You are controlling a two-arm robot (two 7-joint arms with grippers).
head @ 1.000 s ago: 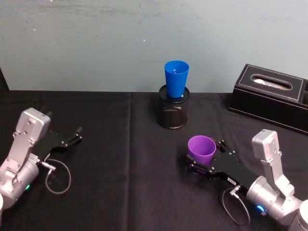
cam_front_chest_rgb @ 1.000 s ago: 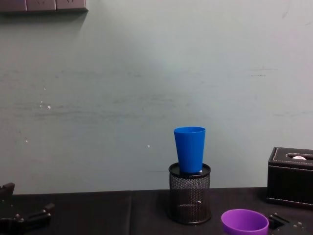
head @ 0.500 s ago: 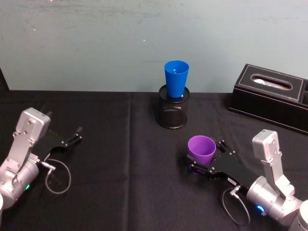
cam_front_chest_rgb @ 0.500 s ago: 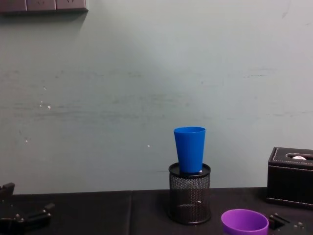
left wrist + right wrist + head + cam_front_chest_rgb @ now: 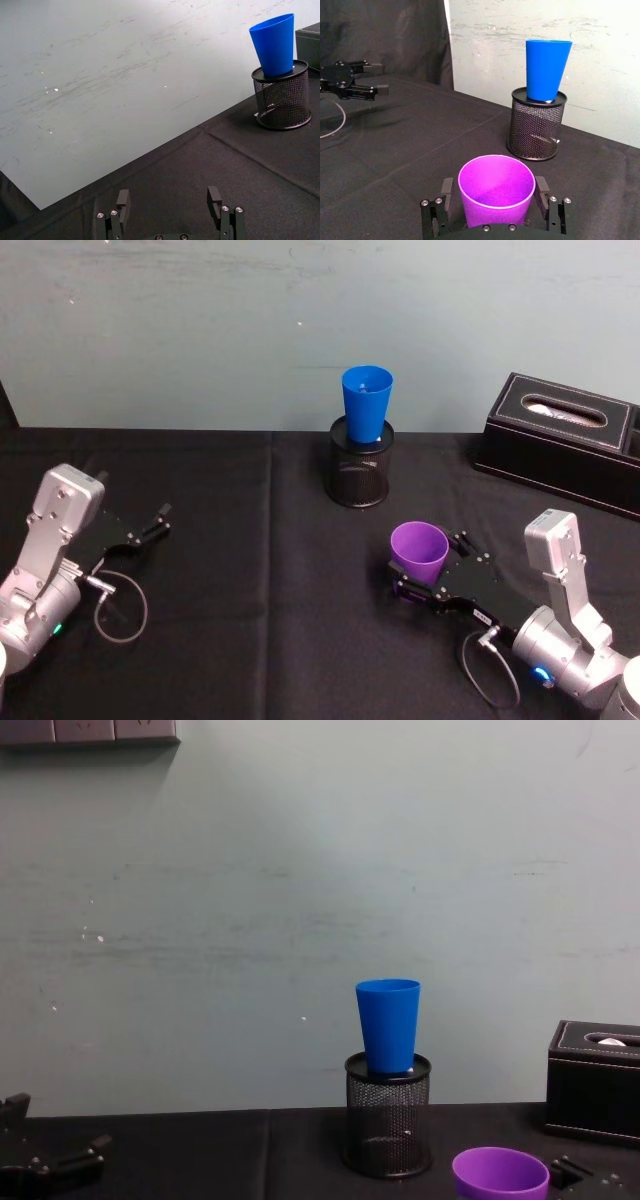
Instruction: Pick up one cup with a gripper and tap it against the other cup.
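The purple cup (image 5: 418,550) stands upright on the black cloth at the front right. My right gripper (image 5: 428,563) is open around it, one finger close on each side; in the right wrist view the purple cup (image 5: 496,192) fills the gap of the right gripper (image 5: 494,187). The blue cup (image 5: 366,400) sits upright on top of an upturned black mesh pen holder (image 5: 360,475) at the back centre, well beyond the purple one. My left gripper (image 5: 160,520) rests open and empty at the far left.
A black tissue box (image 5: 565,440) stands at the back right, beside the mesh holder. A pale wall runs close behind the table. Bare black cloth (image 5: 250,570) lies between the two arms and in front of the holder.
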